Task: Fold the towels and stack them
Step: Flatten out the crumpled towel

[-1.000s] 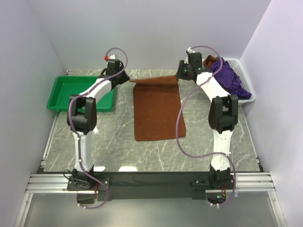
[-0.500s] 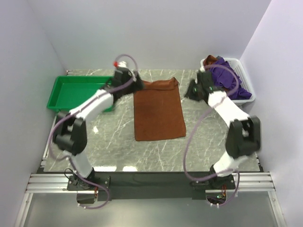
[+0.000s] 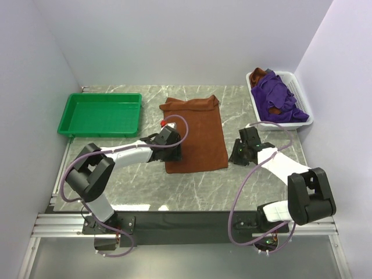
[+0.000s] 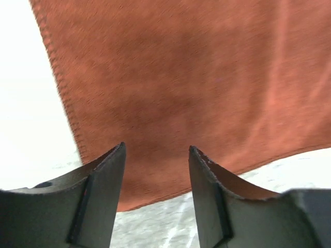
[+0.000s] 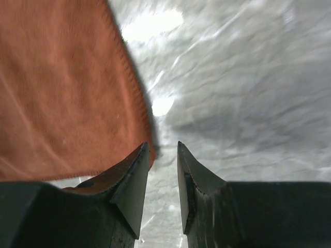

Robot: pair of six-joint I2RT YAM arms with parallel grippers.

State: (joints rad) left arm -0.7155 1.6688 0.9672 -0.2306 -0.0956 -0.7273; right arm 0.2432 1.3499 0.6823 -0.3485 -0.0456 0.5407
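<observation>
Left claw [image 4: 156, 147] released, jaws apart above lower-left corner of rust towel [image 3: 195, 131]; right claw [image 5: 162, 144], I see narrow empty gap, just beside lower-right corner.

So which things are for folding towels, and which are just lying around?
For the job: flat rust-brown plush towel; heap of purple and brown plush towels.
Just lying about: green plastic tray; white plastic basket; grey marble table.
</observation>
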